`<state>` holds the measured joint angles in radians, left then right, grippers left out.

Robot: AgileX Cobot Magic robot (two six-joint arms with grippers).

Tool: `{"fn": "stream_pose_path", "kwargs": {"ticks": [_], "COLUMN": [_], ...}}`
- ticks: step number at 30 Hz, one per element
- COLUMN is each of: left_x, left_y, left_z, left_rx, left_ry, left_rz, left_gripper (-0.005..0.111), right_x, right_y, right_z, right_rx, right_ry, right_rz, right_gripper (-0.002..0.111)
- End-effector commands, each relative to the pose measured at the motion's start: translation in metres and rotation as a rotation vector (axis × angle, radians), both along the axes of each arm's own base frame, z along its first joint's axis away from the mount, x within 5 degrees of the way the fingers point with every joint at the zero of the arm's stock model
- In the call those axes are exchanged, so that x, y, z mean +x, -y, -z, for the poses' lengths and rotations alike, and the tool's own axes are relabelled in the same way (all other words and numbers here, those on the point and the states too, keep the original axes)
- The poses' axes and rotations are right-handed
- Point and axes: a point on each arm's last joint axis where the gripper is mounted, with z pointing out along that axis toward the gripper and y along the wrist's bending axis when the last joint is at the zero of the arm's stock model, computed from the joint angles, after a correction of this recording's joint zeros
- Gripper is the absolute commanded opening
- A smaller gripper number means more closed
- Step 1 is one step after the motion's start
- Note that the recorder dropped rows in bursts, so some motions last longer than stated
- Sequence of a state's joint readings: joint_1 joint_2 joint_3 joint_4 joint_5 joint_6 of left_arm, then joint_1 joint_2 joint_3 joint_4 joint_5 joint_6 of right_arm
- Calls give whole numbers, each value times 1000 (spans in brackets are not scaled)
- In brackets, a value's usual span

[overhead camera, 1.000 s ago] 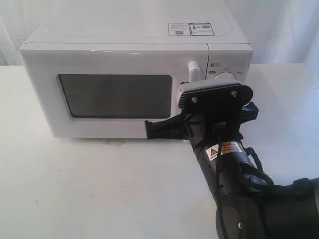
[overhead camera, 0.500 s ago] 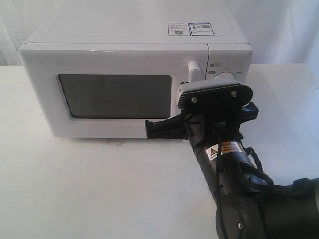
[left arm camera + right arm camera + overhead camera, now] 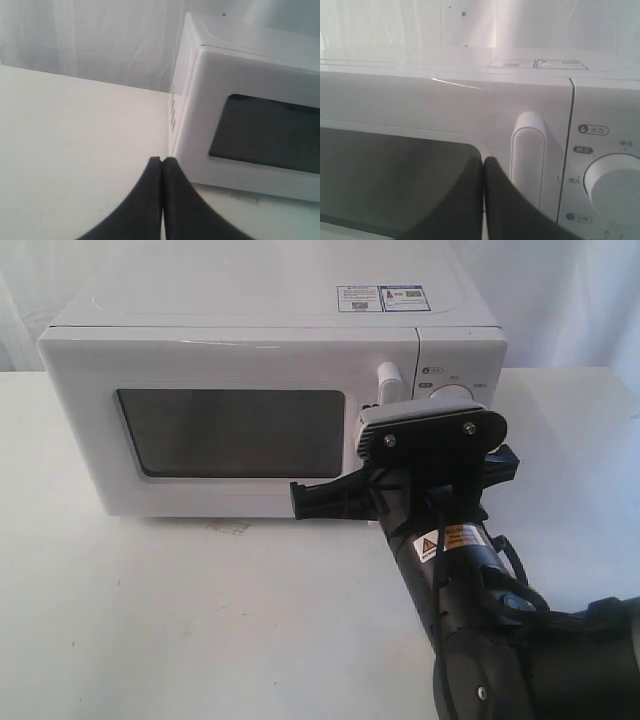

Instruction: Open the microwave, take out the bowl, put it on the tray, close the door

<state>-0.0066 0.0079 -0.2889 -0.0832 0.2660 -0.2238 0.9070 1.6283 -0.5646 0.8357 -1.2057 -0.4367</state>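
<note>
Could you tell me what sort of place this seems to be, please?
Probably a robot test bench rather than a real kitchen: a white microwave stands on a plain white table, with white sheeting hung behind it.

The white microwave [image 3: 270, 390] sits upright, its dark-windowed door [image 3: 235, 425] shut.

Glossy white microwave [image 3: 250, 360], matt table [image 3: 200, 620]

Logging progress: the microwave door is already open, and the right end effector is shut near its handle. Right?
No. The door is closed, flush with the microwave front, per the exterior view. The right end effector is shut near the handle.
</note>
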Motion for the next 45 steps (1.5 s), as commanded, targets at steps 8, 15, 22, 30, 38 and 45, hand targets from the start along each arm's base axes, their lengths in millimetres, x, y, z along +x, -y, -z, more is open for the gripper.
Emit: {"fn": "stream_pose_path", "kwargs": {"ticks": [8,15,22,30,38,45], "left_x": [19,16,11,11,11,11], "left_y": [-7,-8,-8,-8,-8,-8], "left_z": [74,89,101,101,101,101], "left_rx": [207,211,209,212,212,212], "left_ry": [-39,-206,-350,-350,-350,-350], "left_rz": [-56,-45,-37,-36,-36,-36], "left_gripper": [0,0,0,0,0,0], "right_x": [-1,-1,-1,-1,-1,-1], "right_y": [2,2,2,2,3,4], "right_z": [-2,-2,-2,-2,-2,-1], "right_rx": [-8,-8,-8,-8,-35,-72], "right_ry": [15,15,15,15,17,15], "right_rz": [8,8,8,8,14,30], "right_gripper": [0,0,0,0,0,0]}}
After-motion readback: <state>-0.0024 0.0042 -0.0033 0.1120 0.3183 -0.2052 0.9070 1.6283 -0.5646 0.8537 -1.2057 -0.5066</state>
